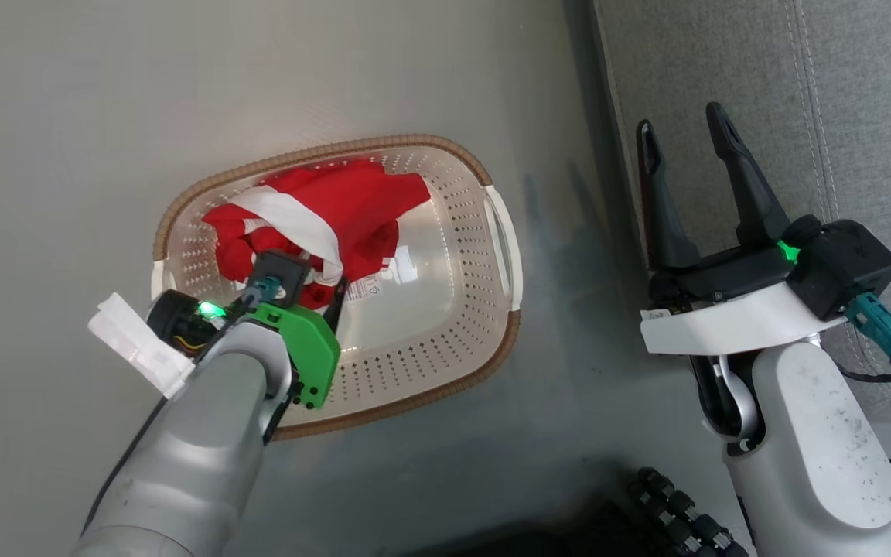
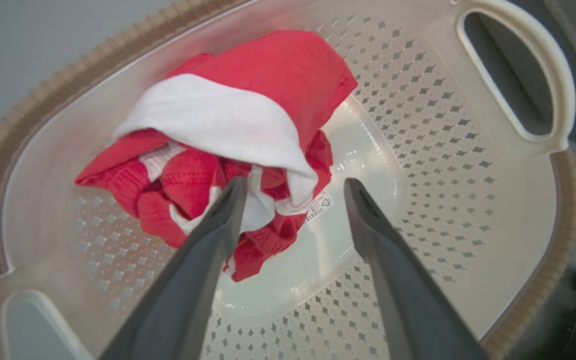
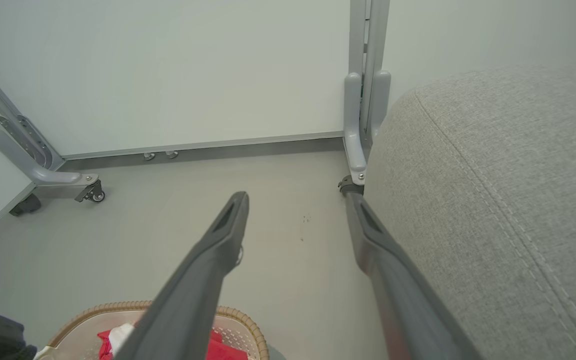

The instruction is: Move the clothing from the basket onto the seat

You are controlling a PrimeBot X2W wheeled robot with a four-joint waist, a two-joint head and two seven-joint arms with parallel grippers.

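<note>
Left wrist view: the open left hand (image 2: 294,184) straddles an edge of the clothing (image 2: 248,100) in the basket (image 2: 418,125); closing here might lift one garment only. The right hand (image 1: 681,118) is open too.

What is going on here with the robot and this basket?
The robot's left gripper hangs open inside the white laundry basket, which stands on the floor. Its fingers point at the bundle of red-and-white clothing, but they are not closed on it. The right gripper is open too, holds nothing, and hovers beside the grey seat. The clothing lies in the basket.
</note>
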